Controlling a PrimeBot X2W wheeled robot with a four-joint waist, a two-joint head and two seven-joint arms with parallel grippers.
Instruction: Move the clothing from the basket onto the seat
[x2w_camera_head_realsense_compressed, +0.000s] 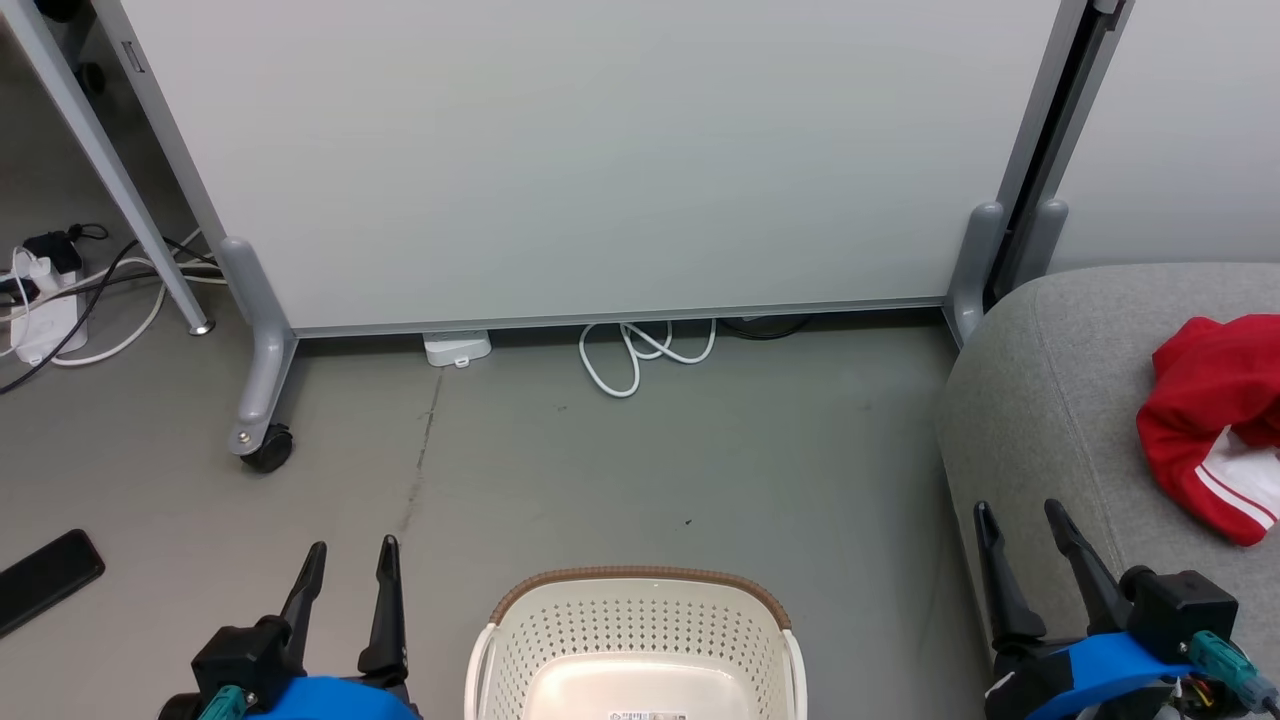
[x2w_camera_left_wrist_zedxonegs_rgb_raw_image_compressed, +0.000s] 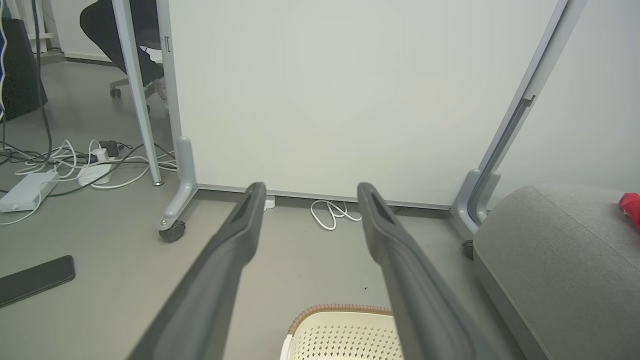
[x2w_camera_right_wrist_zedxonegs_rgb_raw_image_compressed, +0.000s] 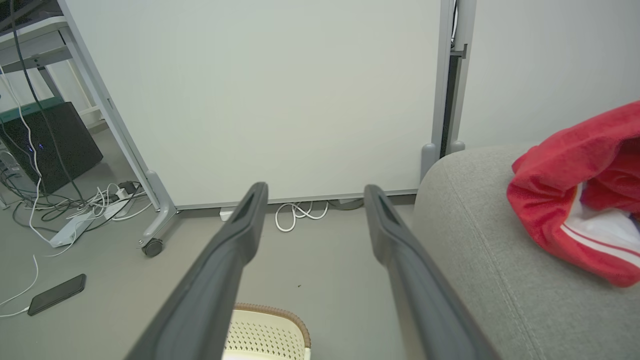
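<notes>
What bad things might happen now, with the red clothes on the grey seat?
1. The right pincer stands open by the edge of the seat; a careless swing might snag the red clothes and drag them off.
2. Only part of the basket shows, so a piece might be left inside unseen.
3. If the robot rolls, its wheels might run over the flat black slab on the floor.

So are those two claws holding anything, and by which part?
Nothing is held. The left gripper and right gripper are both open and empty; the red clothing lies on the seat.
</notes>
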